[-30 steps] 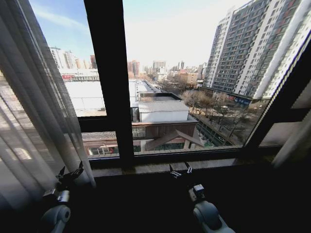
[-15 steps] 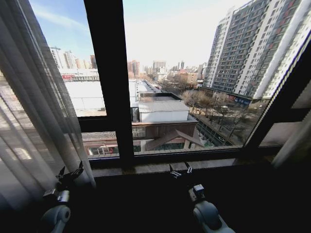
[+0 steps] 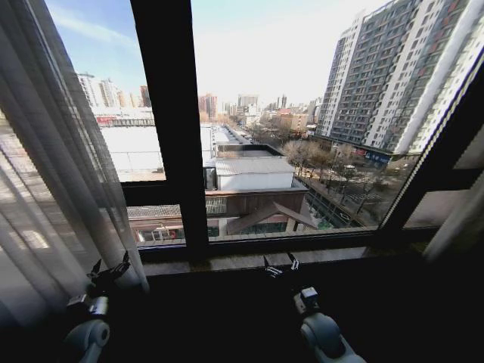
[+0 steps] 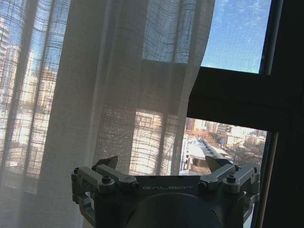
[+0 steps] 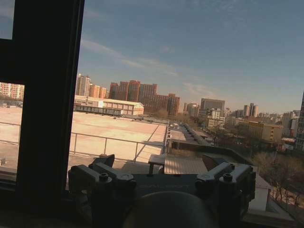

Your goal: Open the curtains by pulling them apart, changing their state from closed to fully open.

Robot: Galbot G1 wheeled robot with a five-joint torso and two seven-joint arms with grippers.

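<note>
Head view: the tall sheer white pleated curtain panel (image 3: pixel 53 174) hangs bunched along the left edge of the frame, and a second pale fabric panel (image 3: pixel 460 223) shows at the lower right edge, well apart from it, with the dark window frame bars (image 3: pixel 170 128) and a sunlit city spread between them. At the lower left the left tool (image 3: pixel 108 269) sits just beside the hem of the left panel, its dark fingers spread wide with nothing between them. Low and centre-right, the right tool (image 3: pixel 280 265) points at the window sill (image 3: pixel 227 261), its fingers likewise spread and empty. Left wrist view: the left tool (image 4: pixel 164 164) stands wide open at the bottom of the frame, facing the sheer curtain (image 4: pixel 95 85) that covers the left and centre, with a dark frame bar (image 4: pixel 237 95) at the right. Right wrist view: the right tool (image 5: pixel 161 164) is wide open at the bottom, facing glass beside a dark vertical bar (image 5: pixel 47 95) at the left.
</note>
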